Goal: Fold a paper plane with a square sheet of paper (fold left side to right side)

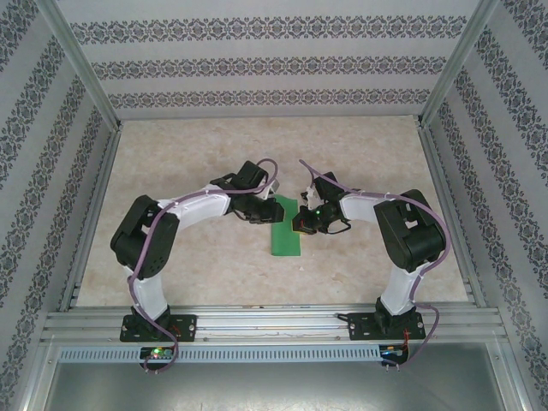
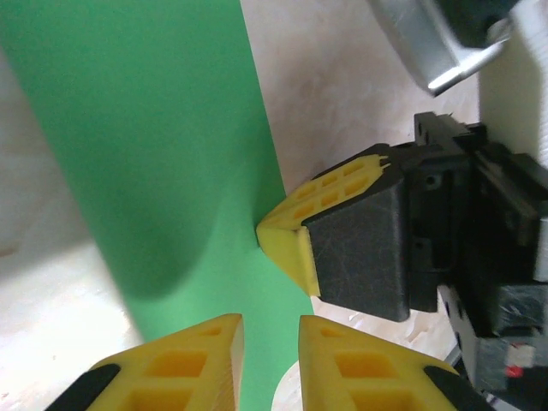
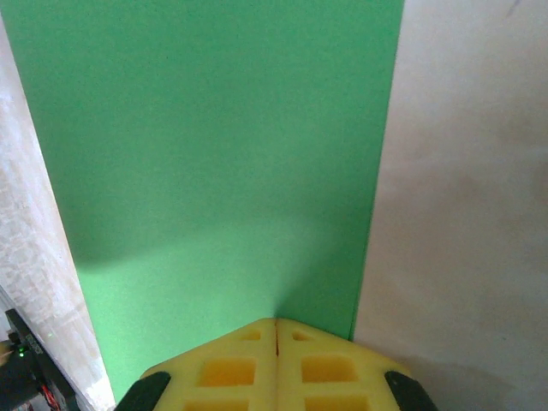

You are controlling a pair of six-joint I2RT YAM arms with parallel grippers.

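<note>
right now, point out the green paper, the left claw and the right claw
green paper (image 1: 285, 233), top view, middle of the sheet
left claw (image 2: 269, 338), left wrist view, gap between its yellow fingertips
right claw (image 3: 276, 325), right wrist view, seam where its shut fingertips meet

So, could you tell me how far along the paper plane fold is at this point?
Done, it seems: the square sheet of paper lies as a narrow strip, so the left-to-right fold looks made. In hand: the right gripper, shut, seems to press its tip on the strip's edge, with the left gripper slightly open beside it. Left: no pointed nose yet, so the plane's folds remain.
</note>
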